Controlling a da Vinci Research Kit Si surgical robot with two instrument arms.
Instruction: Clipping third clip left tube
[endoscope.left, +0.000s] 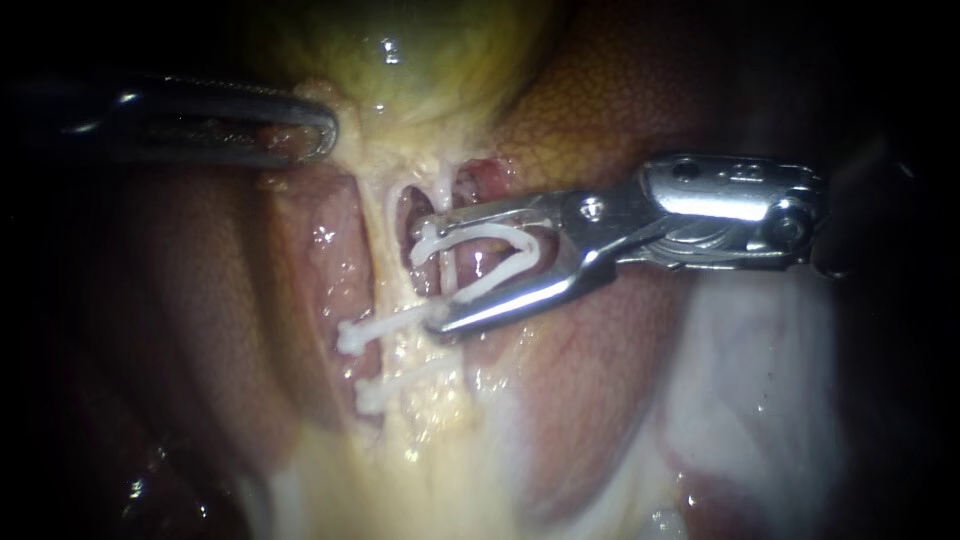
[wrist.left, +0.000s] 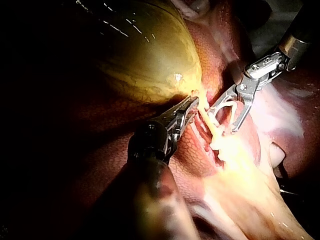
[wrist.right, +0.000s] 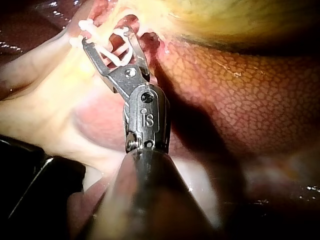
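2 clips (endoscope.left: 372, 333) on left tube (endoscope.left: 384, 238); right instrument (endoscope.left: 428, 273) holds 3rd clip (endoscope.left: 505, 262)

slim grey steel left instrument (endoscope.left: 325, 130): shaft enters from the left, lying near level | jaws pressed together, pinching pale tissue (endoscope.left: 350, 142) at their tip | bright steel right instrument (endoscope.left: 430, 272): enters from the right, hinged wrist bent | jaws spread wide, both seating a white V-shaped plastic clip (endoscope.left: 497, 270)

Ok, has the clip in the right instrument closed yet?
No, the clip held by the right instrument is spread wide open in a V.
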